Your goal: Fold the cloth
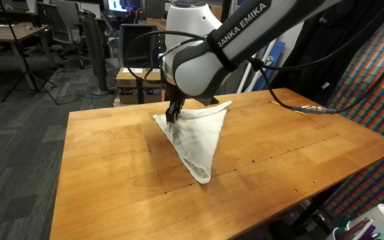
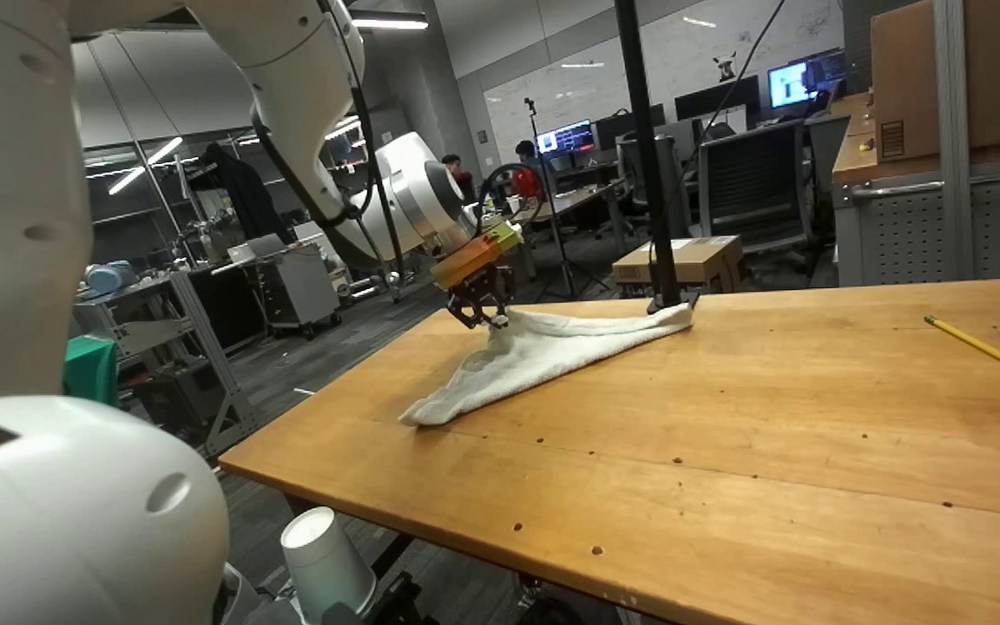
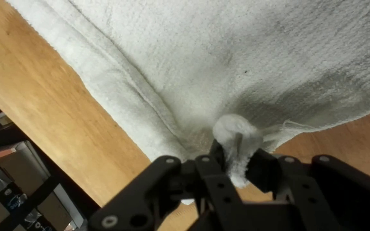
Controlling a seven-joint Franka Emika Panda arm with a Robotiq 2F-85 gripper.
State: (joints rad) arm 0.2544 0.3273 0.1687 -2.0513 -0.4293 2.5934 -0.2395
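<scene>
A white cloth (image 1: pixel 200 136) lies on the wooden table in a roughly triangular shape. One point of it reaches away from the gripper, and a thick rolled or folded band runs along one edge. It also shows in an exterior view (image 2: pixel 552 351) and in the wrist view (image 3: pixel 198 57). My gripper (image 3: pixel 236 160) is shut on a bunched fold of the cloth near one corner, and white fabric stands pinched between the fingertips. In both exterior views the gripper (image 1: pixel 172 116) (image 2: pixel 483 314) is low over the table, at the cloth. The cloth's underside is hidden.
The wooden table (image 1: pixel 112 173) has its edge close behind the gripper. A yellow pencil (image 2: pixel 986 350) lies on the table, apart from the cloth. A black pole (image 2: pixel 652 174) stands at the table edge near a cloth corner. Cardboard boxes (image 1: pixel 138 86) stand beyond the table.
</scene>
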